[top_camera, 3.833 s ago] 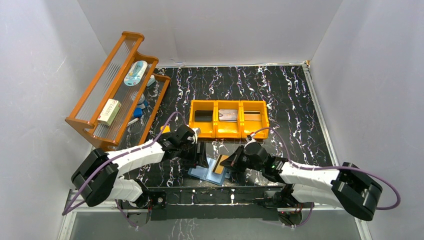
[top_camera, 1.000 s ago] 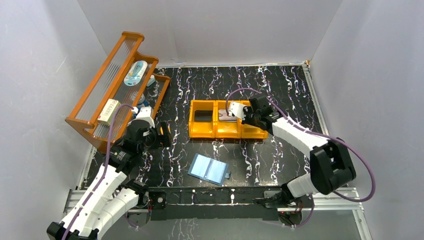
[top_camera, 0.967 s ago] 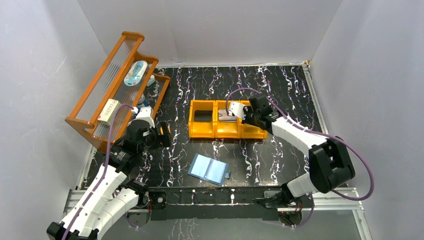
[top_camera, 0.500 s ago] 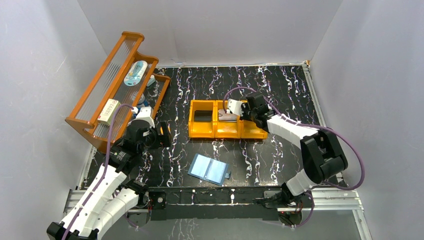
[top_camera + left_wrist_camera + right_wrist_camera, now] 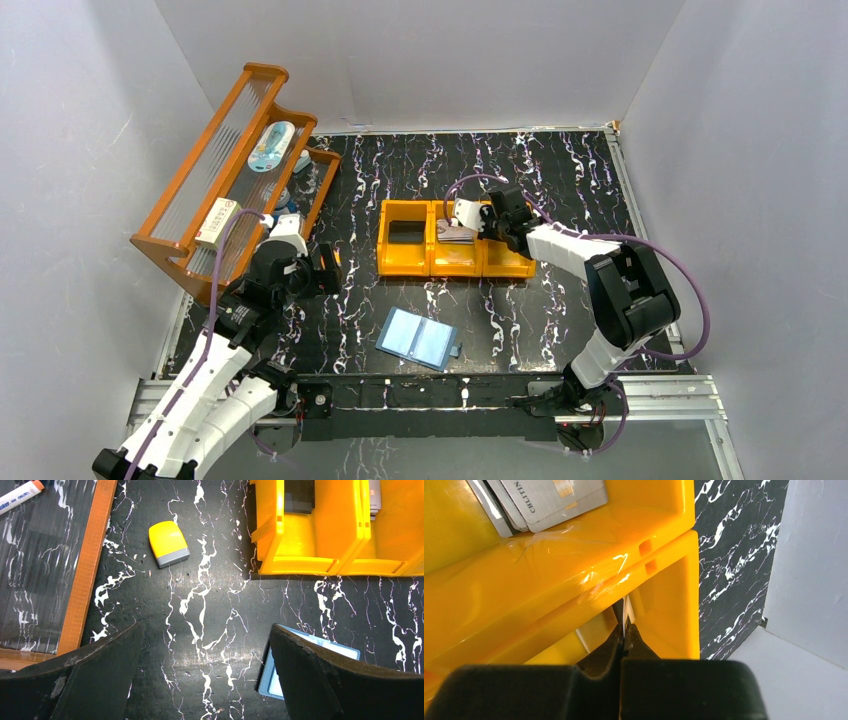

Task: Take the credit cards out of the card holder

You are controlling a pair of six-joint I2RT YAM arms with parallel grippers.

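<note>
The card holder (image 5: 418,339), a blue wallet, lies open and flat on the black table near the front; one corner of it (image 5: 330,647) shows behind the right finger of my left gripper. My right gripper (image 5: 492,222) hangs over the orange bin (image 5: 457,262), shut on a thin credit card (image 5: 626,611) that I see edge-on above the right compartment. Greyish credit cards (image 5: 549,502) lie stacked in the middle compartment (image 5: 455,232). My left gripper (image 5: 325,268) is open with nothing between its fingers, left of the wallet, over bare table (image 5: 205,626).
A wooden rack (image 5: 225,170) with small items stands at the left. A small yellow-orange block (image 5: 169,544) lies between the rack and the bin (image 5: 320,545). A marker (image 5: 20,497) lies in the rack. White walls close in the table.
My right gripper has shifted slightly left over the bin, still pinching the card. Earlier, both grippers were down at the wallet. The left arm has held still for the last second.
</note>
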